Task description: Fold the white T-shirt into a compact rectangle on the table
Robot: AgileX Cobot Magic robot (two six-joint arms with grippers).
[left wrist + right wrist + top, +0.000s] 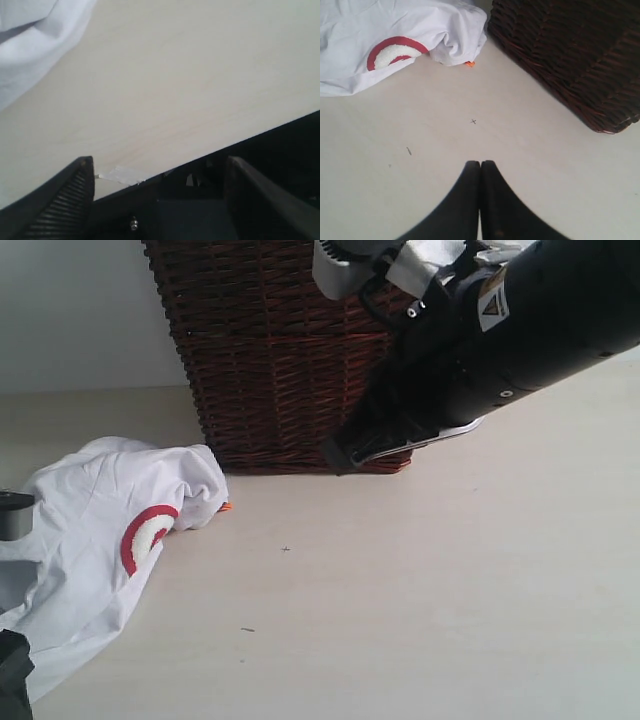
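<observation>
Over at 9 o'clock in the exterior view, one white T-shirt (90, 540) lies crumpled on the tabletop (420, 600), with a single red-rimmed letter (145, 537) showing and one orange tag (226, 506) peeking out. One wicker basket (280, 360) stands at 12 o'clock, just beside the shirt; the right arm (500, 340) crosses in front of it at 2 o'clock. Of two end effectors, the right end effector (480, 167) is pressed together on nothing, and the left end effector (160, 162) is spread wide and empty by the tabletop edge
</observation>
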